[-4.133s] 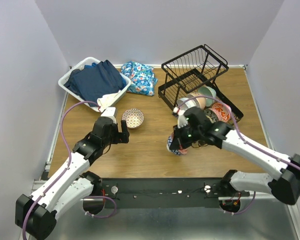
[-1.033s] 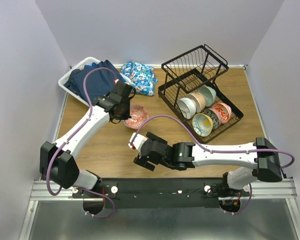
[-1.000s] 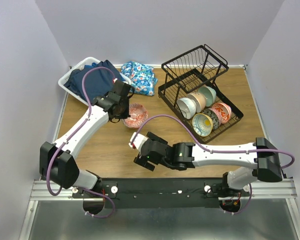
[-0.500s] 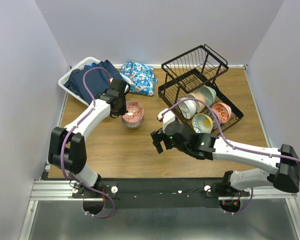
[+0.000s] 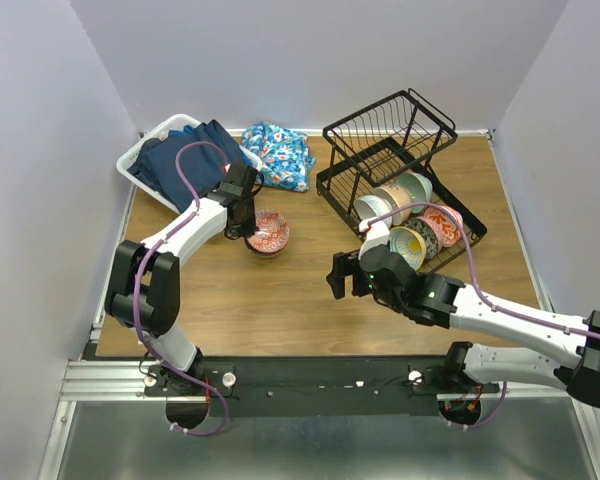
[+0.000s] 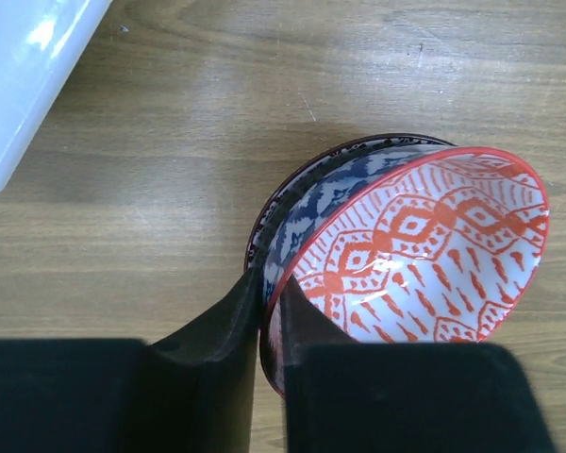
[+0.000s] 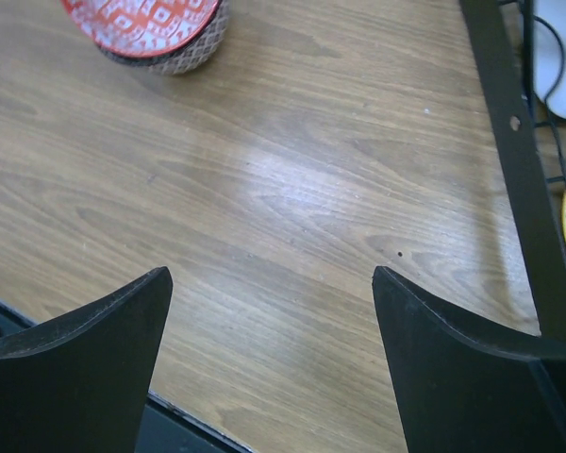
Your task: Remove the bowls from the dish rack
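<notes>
Black wire dish rack [image 5: 380, 130] stands at the back right. Its lower tier holds several bowls on edge, among them a white one [image 5: 372, 208], a mint one [image 5: 415, 185] and a yellow one. Left of centre, a red-orange patterned bowl [image 6: 424, 245] sits nested in a blue-white bowl [image 6: 325, 193] on the table. My left gripper [image 6: 269, 283] is shut on the red-orange bowl's near rim, one finger inside and one outside. My right gripper [image 7: 272, 283] hangs open and empty over bare wood, between that stack [image 7: 156, 28] and the rack's edge [image 7: 509, 142].
A white laundry basket [image 5: 145, 160] with dark blue clothes [image 5: 195, 160] stands at the back left, close behind the left wrist. A blue floral cloth [image 5: 278, 152] lies between basket and rack. Walls close in on both sides.
The left gripper has lowered the red-orange bowl, still held tilted, onto the stack. The right arm has swung from the near centre rightward toward the rack, still open and empty.
</notes>
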Action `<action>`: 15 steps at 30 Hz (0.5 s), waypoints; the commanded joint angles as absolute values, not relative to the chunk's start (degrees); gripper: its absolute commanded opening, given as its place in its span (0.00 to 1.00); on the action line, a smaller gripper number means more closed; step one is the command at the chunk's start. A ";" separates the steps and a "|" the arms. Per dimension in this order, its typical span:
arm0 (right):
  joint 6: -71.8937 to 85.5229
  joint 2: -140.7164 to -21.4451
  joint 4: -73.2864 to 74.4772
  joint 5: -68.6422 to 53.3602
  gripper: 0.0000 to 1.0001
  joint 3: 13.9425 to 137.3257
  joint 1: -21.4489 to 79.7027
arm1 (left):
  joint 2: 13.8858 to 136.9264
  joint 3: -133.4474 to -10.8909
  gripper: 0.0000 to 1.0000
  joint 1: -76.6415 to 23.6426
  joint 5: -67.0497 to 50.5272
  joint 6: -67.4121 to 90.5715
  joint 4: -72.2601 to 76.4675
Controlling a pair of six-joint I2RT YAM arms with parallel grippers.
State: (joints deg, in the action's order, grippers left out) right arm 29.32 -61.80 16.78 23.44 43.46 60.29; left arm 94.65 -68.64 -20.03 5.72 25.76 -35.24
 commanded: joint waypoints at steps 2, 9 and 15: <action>35.33 -58.63 15.91 29.69 0.94 40.96 59.50 | 94.48 -69.17 0.29 -19.95 4.04 25.75 -33.57; 36.83 -56.60 16.08 31.99 0.93 39.64 59.41 | 90.44 -66.98 0.46 -19.95 4.92 25.75 -34.71; 37.00 -57.04 16.26 33.48 0.92 40.16 59.33 | 86.66 -65.22 0.48 -19.95 6.68 25.58 -35.42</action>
